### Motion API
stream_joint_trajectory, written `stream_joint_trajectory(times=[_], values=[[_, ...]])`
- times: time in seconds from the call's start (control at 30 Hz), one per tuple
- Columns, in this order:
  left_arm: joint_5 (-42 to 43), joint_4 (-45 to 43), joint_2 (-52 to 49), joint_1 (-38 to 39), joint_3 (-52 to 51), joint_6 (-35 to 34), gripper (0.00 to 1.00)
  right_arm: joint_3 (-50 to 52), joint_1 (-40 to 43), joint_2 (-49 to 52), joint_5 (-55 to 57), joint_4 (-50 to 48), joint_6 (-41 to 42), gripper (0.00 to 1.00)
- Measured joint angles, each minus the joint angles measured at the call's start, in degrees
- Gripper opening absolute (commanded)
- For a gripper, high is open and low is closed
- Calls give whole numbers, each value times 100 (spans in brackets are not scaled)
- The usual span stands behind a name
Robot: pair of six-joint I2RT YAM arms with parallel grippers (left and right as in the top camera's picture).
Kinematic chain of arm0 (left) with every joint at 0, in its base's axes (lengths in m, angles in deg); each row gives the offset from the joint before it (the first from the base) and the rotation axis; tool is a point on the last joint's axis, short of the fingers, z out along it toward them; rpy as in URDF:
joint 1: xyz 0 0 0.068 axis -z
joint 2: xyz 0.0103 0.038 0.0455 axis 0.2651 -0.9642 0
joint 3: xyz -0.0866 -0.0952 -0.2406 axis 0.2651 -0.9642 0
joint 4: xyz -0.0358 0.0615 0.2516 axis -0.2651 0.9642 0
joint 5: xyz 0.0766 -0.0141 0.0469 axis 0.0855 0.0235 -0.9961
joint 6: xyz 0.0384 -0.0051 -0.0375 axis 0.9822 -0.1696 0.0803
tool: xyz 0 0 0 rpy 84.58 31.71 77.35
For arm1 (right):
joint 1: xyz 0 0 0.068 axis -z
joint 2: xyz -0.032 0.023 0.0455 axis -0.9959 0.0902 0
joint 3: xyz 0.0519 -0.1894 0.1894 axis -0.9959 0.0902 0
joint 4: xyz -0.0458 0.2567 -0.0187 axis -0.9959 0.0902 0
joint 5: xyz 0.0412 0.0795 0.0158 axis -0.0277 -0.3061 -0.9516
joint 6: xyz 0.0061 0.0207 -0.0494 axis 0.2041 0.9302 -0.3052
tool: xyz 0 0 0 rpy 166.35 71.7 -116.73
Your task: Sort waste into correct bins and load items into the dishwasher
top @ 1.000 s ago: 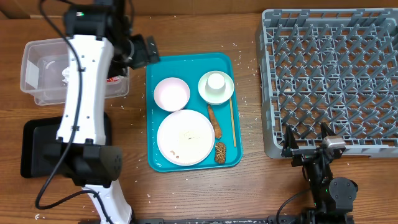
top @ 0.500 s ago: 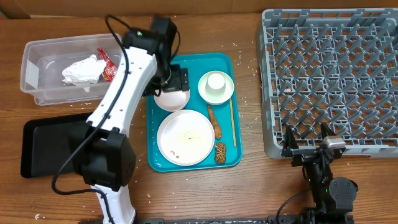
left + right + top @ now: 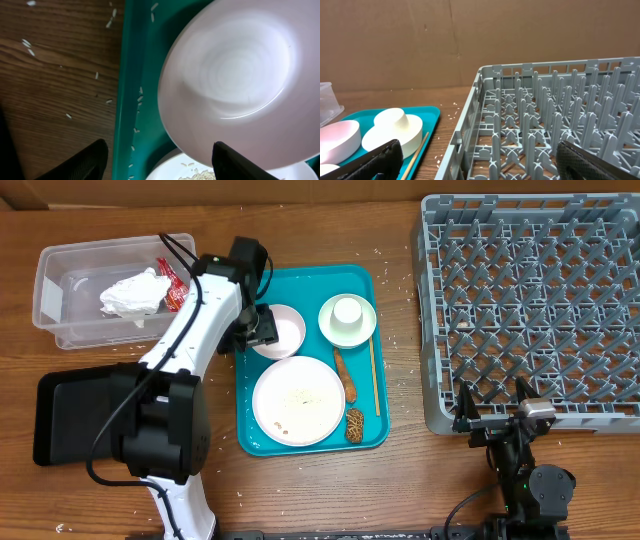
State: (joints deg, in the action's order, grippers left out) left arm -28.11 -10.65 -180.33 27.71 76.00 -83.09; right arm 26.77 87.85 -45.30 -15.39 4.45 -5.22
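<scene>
The left hand (image 3: 157, 160) hung low over the edge of the teal tray (image 3: 127, 75), its fingers (image 3: 95, 157) apart and holding nothing. Directly beneath it lay the small white dish (image 3: 235, 80). One finger stood outside the dish's rim towards the tray wall, the other over the dish's edge beside the large plate (image 3: 298, 402). To do this well, I judged the hand should settle until the rim sat squarely between the fingers, then pinch firmly. The glazed rim looked slippery, and a tilted lift might knock the plate. The dish rack (image 3: 530, 300) stood well beyond the tray from that hand. The right hand (image 3: 492, 405) sat wide open by the rack's front edge.
</scene>
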Motion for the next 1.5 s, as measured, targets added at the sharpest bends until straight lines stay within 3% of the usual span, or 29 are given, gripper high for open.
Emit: stream_joint_trajectory(times=[0.27, 0.7, 0.83, 1.1, 1.2, 1.3, 1.5], values=[[192, -201, 0, 0, -105, 4, 72, 0, -2, 0, 2, 2, 0, 100], [669, 157, 0, 0, -109, 2, 66, 0, -2, 0, -2, 2, 0, 100], [710, 107, 0, 0, -109, 0, 46, 0, -2, 0, 2, 0, 4, 100], [734, 354, 0, 0, -109, 2, 48, 0, 0, 0, 0, -2, 2, 100], [739, 417, 0, 0, -109, 13, 18, 0, 0, 0, 2, 0, 0, 100], [793, 575, 0, 2, -111, -28, 7, 0, 0, 0, -2, 0, 0, 100], [811, 328, 0, 72, -422, -120, 4, 0, 0, 2, 0, 0, 2, 100]])
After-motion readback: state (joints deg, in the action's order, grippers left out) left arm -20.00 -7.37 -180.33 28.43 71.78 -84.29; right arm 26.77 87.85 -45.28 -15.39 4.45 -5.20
